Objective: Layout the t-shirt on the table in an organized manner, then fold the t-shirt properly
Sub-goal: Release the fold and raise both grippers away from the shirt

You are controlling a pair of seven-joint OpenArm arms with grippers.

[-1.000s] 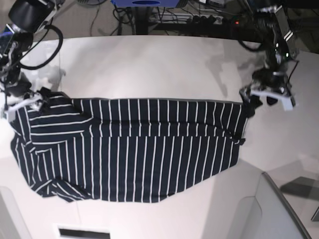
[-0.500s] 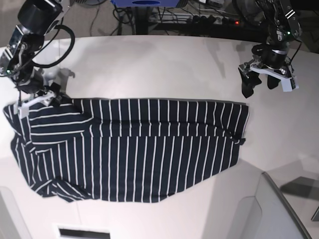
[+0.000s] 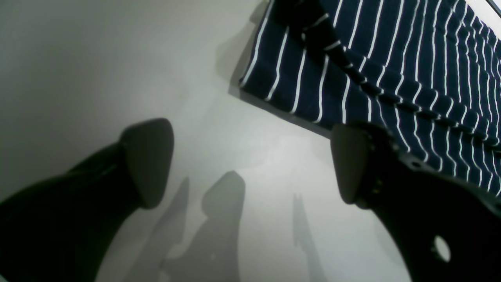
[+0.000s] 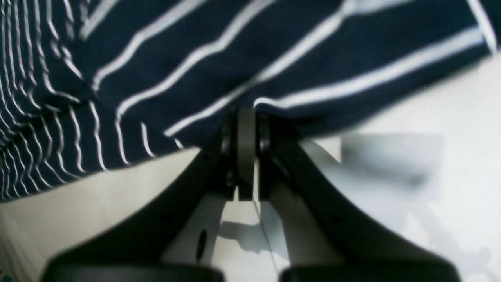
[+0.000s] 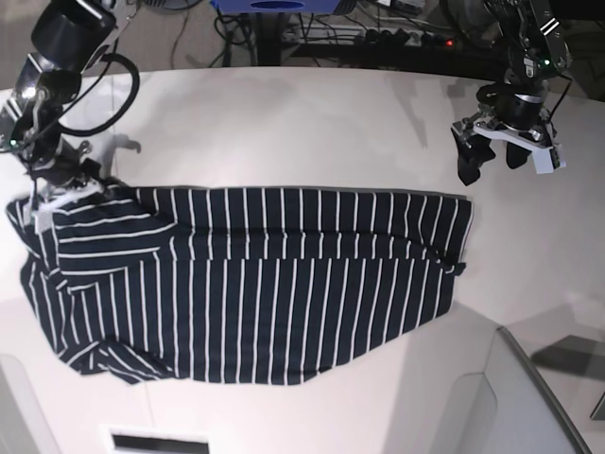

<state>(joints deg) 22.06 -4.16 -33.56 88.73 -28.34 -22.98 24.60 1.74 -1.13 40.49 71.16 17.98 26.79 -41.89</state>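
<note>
The t-shirt [image 5: 265, 274], dark navy with thin white stripes, lies spread across the white table [image 5: 302, 123] with a sleeve bunched at the left. My right gripper [image 5: 66, 196] sits at the shirt's upper left corner. In the right wrist view its fingertips [image 4: 245, 117] are pressed together with the hem of the t-shirt [image 4: 235, 51] pinched between them. My left gripper [image 5: 492, 163] hangs open above the bare table, just beyond the shirt's upper right corner. The left wrist view shows that gripper [image 3: 248, 164] spread wide with nothing in it, and the t-shirt [image 3: 372, 51] ahead.
Cables and a power strip [image 5: 378, 38] lie behind the table's far edge. A pale grey curved panel [image 5: 515, 397] stands at the lower right, and a dark slot [image 5: 156, 442] shows at the bottom edge.
My right gripper has shut on the shirt's upper left corner. My left gripper rose up and away from the upper right corner, then stayed still, open.
</note>
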